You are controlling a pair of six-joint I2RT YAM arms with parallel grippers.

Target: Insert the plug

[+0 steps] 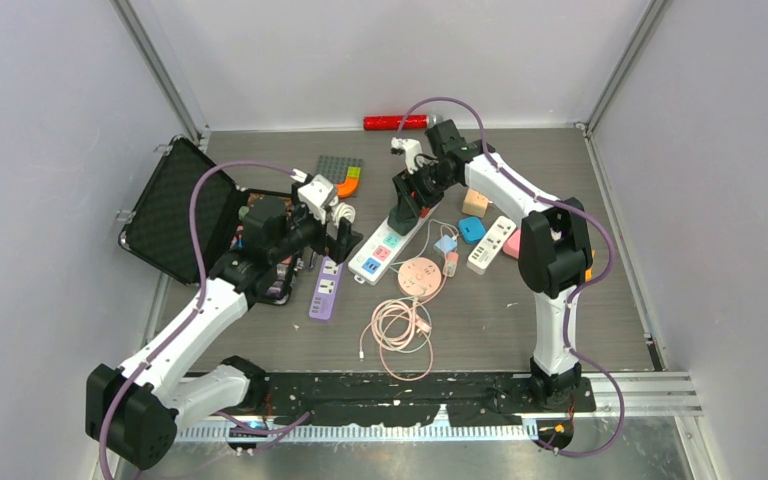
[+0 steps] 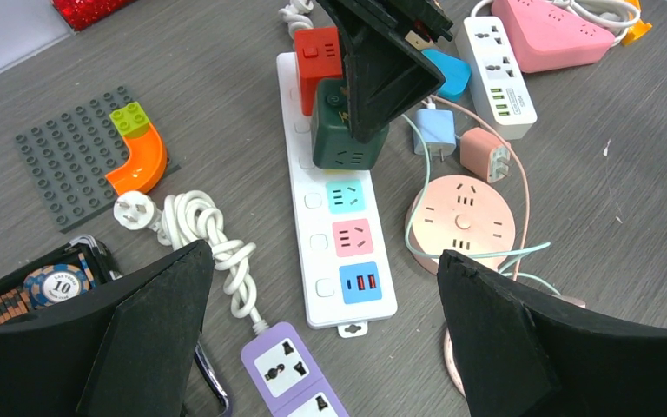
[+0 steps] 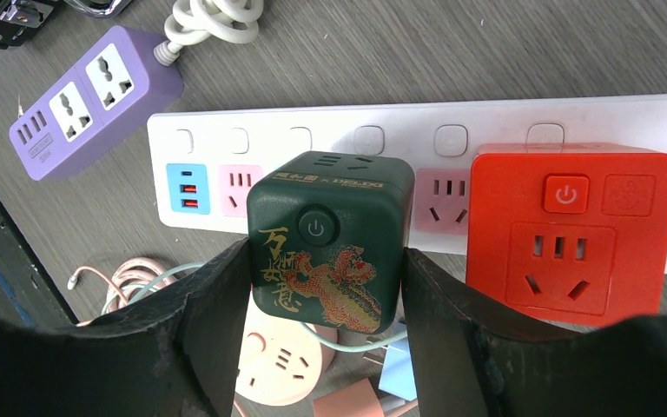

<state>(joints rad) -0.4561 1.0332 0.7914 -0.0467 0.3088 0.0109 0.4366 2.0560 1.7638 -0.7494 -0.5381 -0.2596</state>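
While the right tool pinches the green cube plug by its sides, the plug is held over the white strip, just beside the red cube. Seating seems the step in hand, though how far in it is, if at all, is unclear. The next move calls for a straight push down, square to the strip. The left tool hangs spread wide and empty.

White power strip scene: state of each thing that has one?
Left gripper, jaws open, empty.
Right gripper, jaws closed on green cube adapter.
Green cube adapter, held over white power strip, seating unclear.
Red cube adapter, sitting on the strip beside the green one.
White plug, unplugged, lying loose.
Black case, lid open.
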